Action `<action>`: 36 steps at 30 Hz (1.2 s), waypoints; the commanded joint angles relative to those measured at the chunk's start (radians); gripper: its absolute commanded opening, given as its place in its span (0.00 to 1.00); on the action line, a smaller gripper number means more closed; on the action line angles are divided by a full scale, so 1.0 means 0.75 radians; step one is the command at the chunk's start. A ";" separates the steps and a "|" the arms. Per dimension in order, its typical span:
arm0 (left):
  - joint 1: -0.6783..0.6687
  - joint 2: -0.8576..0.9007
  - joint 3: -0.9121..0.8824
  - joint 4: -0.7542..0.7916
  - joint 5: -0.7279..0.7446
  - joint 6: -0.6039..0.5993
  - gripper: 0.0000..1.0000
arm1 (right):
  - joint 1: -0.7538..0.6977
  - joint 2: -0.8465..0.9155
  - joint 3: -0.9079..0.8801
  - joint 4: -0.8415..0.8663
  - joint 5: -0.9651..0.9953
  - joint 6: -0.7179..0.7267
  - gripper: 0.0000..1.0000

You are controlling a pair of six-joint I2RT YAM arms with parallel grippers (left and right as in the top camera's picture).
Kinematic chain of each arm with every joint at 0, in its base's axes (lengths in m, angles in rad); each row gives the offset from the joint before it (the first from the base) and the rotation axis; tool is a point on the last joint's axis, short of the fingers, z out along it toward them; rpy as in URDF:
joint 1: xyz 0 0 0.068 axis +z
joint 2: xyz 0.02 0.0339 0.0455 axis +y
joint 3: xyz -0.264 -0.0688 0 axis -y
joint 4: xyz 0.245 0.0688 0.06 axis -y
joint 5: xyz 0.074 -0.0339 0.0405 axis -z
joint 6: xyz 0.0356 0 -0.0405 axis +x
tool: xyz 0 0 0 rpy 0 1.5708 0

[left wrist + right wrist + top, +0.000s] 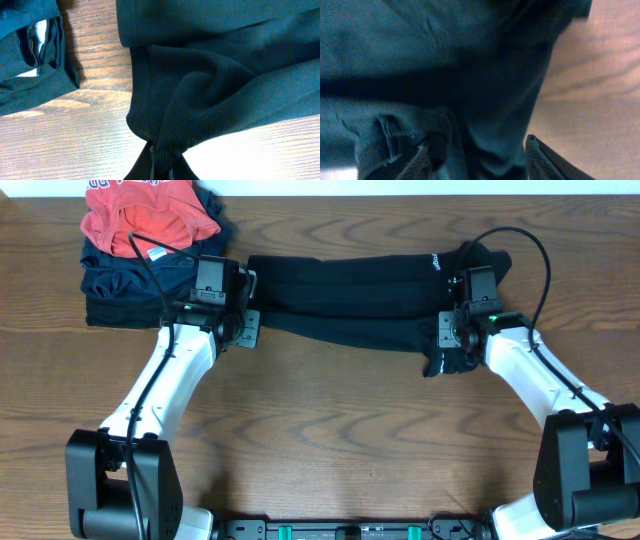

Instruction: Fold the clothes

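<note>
Black shirt (345, 305) is laid as a long, narrow band across the far middle of the desk (330, 430), already doubled lengthwise, with only the left end held, by the left arm. At its left end a bunch of cloth is pinched between the closed jaws of the left gripper (159, 162), probably so that this end can be lifted and carried over. At the right end the jaws of the right gripper (480, 160) are seen standing apart, with fabric lying loose between them and not clamped; a release is judged to be under way there. The shirt's left edge is found just beside the stack of folded navy garments (120, 290), topped by a red-orange shirt (150, 215), in the far left corner, so little room is left on that side. Bare wood is offered toward the near edge and beyond the right end, where a crosswise fold could be made without the stack being disturbed.
</note>
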 commanded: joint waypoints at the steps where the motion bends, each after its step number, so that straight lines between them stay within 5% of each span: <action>1: 0.007 -0.004 0.017 -0.002 -0.016 -0.011 0.06 | -0.003 -0.046 0.078 -0.092 -0.124 -0.010 0.51; 16: 0.007 -0.004 0.017 -0.003 -0.016 -0.011 0.06 | 0.285 -0.052 0.043 -0.315 -0.152 0.148 0.54; 36: 0.007 -0.004 0.017 -0.004 -0.016 -0.010 0.06 | 0.397 0.169 -0.007 -0.301 0.334 0.391 0.39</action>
